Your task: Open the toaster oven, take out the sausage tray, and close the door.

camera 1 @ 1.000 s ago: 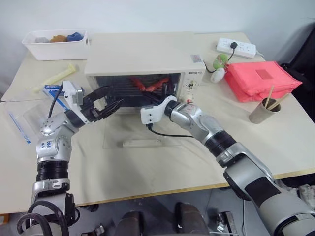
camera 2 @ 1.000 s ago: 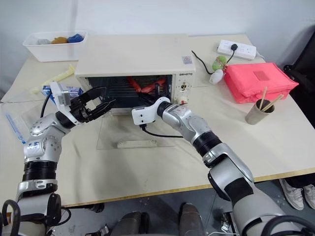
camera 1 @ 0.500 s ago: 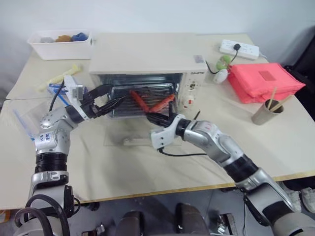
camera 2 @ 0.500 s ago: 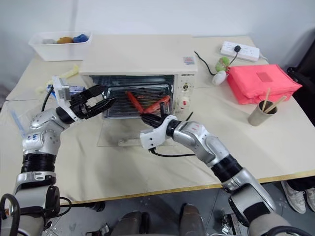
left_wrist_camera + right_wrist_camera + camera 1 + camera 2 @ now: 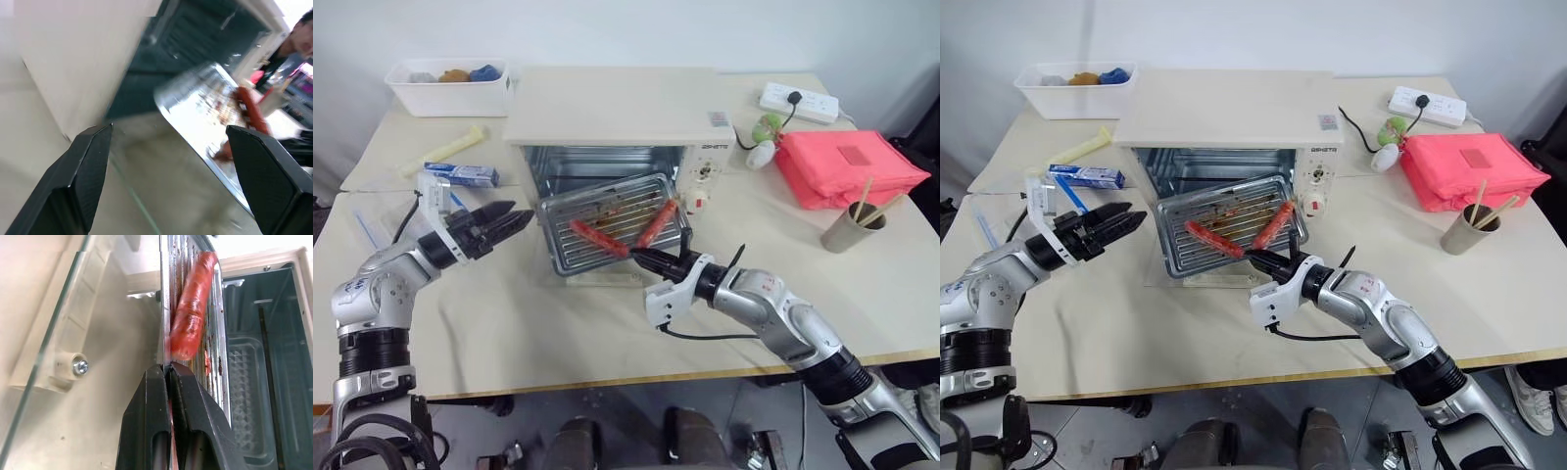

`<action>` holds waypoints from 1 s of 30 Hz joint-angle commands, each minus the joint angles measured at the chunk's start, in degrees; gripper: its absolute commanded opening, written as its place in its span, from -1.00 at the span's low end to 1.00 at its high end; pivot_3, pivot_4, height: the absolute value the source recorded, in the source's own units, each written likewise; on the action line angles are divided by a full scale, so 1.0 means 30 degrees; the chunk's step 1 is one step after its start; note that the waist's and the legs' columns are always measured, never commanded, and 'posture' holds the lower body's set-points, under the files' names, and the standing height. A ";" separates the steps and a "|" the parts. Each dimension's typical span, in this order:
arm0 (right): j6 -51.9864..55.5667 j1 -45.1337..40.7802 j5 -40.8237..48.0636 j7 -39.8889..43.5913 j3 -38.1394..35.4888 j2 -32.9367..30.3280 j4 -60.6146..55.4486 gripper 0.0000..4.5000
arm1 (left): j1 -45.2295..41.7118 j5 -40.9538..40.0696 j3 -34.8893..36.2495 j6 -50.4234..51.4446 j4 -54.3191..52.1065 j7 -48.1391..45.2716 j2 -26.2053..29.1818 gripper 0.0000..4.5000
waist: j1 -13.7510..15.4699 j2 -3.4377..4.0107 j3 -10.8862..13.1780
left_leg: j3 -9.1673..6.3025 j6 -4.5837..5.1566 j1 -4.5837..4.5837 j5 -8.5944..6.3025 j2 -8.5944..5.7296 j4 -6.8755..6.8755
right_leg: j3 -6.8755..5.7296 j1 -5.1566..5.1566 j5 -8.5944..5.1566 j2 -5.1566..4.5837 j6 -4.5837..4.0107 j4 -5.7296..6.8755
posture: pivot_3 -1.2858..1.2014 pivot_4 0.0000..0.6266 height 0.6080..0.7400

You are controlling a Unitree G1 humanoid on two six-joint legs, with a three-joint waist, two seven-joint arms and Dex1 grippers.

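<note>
The cream toaster oven [image 5: 617, 108] stands at the middle back of the table with its door [image 5: 1157, 277] folded down flat, and the door's handle [image 5: 63, 333] is toward me. The silvery sausage tray [image 5: 597, 211], with two red sausages [image 5: 599, 238] on it, hangs tilted over the door just outside the oven mouth. My right gripper [image 5: 641, 258] is shut on the tray's front rim, seen close up in the right wrist view [image 5: 166, 374]. To the left of the tray, my left gripper [image 5: 504, 223] stands open and touches nothing. The left wrist view shows this gripper [image 5: 168, 129] facing the tray [image 5: 205, 107].
A white bin [image 5: 450, 88] sits at the back left, with a blue box [image 5: 460, 174] and a yellow stick [image 5: 445, 149] nearby. On the right are a power strip [image 5: 798, 98], a red pouch [image 5: 852, 166] and a cup of chopsticks [image 5: 857, 227]. A person [image 5: 303, 34] shows in the left wrist view.
My right gripper has drawn the sausage tray out of the oven toward me, over the open door. The left gripper has pulled back to the left and lower, rolling at the wrist.
</note>
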 commanded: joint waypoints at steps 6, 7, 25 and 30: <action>-0.1149 -0.0434 0.0861 0.0422 -0.0563 -0.0234 -0.0978 -0.98 | 0.0556 -0.3579 0.1690 0.5784 -0.3052 0.2128 0.0561 0.75 | -0.0062 -0.0001 0.0001 | -0.0047 -0.0012 0.0006 -0.0007 0.0000 -0.0010 | 0.0016 -0.0007 -0.0001 0.0002 -0.0001 -0.0003 | 0.03 -0.52 1.00; -0.1307 -0.0487 0.0981 0.0514 -0.0628 -0.0295 -0.1020 -0.98 | 0.0554 -0.3796 0.1729 0.6165 -0.3204 0.2361 0.0516 0.75 | -0.0062 -0.0001 0.0001 | -0.0047 -0.0012 0.0006 -0.0007 0.0001 -0.0009 | 0.0016 -0.0007 -0.0001 0.0002 -0.0001 -0.0002 | 0.03 -0.52 1.00; -0.2520 -0.1250 0.3060 0.2845 -0.0713 -0.0829 -0.1192 -1.00 | -0.0066 -0.8410 0.4283 1.3415 -0.3434 0.8911 -0.2935 -0.19 | -0.0050 -0.0003 0.0000 | -0.0054 -0.0017 0.0014 -0.0009 -0.0001 -0.0004 | 0.0027 -0.0004 0.0000 0.0003 -0.0002 -0.0002 | 0.03 -0.52 1.00; -0.2805 -0.1100 0.4024 0.3617 -0.0697 -0.1119 -0.1087 -1.00 | 0.0092 -1.0092 0.6414 1.4275 -0.3111 1.2312 -0.4979 -0.87 | -0.0015 -0.0011 -0.0002 | -0.0054 -0.0019 0.0023 -0.0010 -0.0002 -0.0004 | 0.0036 0.0003 0.0000 0.0001 -0.0002 -0.0003 | 0.03 -0.52 1.00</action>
